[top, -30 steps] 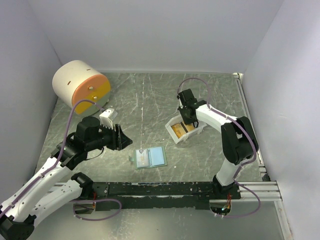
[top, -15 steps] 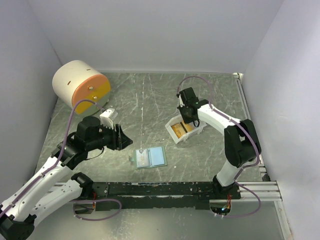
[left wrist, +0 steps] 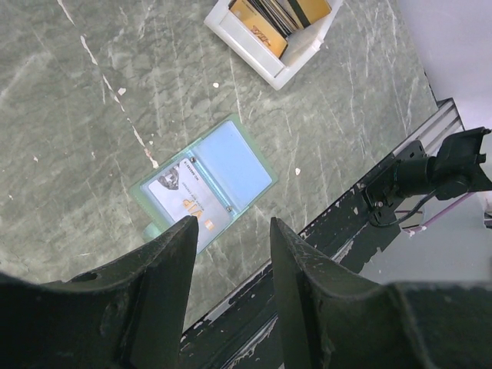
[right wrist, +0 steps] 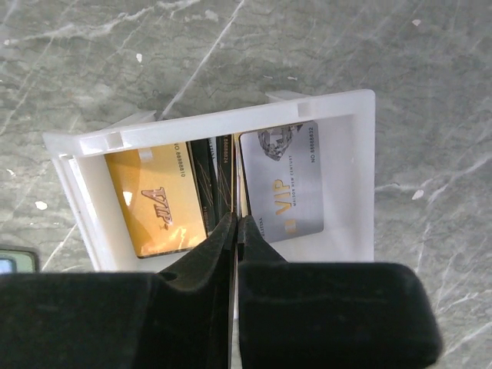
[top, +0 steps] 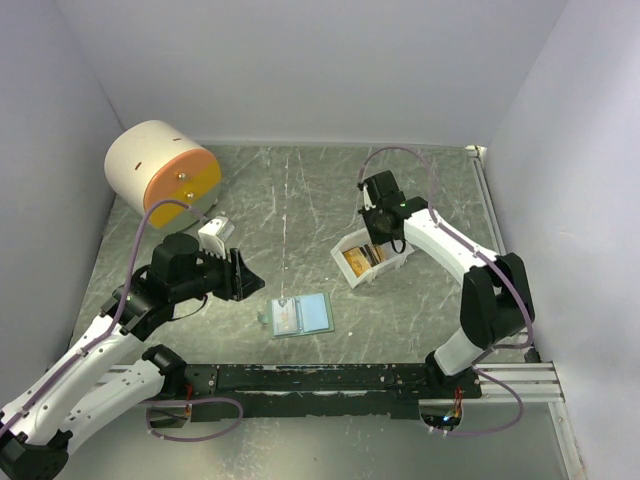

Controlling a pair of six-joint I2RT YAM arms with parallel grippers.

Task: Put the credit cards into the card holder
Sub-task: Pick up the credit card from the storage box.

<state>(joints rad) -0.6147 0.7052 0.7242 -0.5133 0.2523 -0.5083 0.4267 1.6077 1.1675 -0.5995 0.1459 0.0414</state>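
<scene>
Marbled grey-green tabletop [top: 300,190]: gold and silver credit cards [right wrist: 280,181] are kept in a white plastic tray [right wrist: 231,123] right of centre, the right gripper [right wrist: 235,223] pinched shut among them. A sage folding card holder [top: 301,315] is laid open at centre, near the half-open left gripper [left wrist: 232,224].

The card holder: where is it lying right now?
In the top view the card holder lies open near the front edge of the table, just right of the left gripper and nearer-left of the white tray.
</scene>
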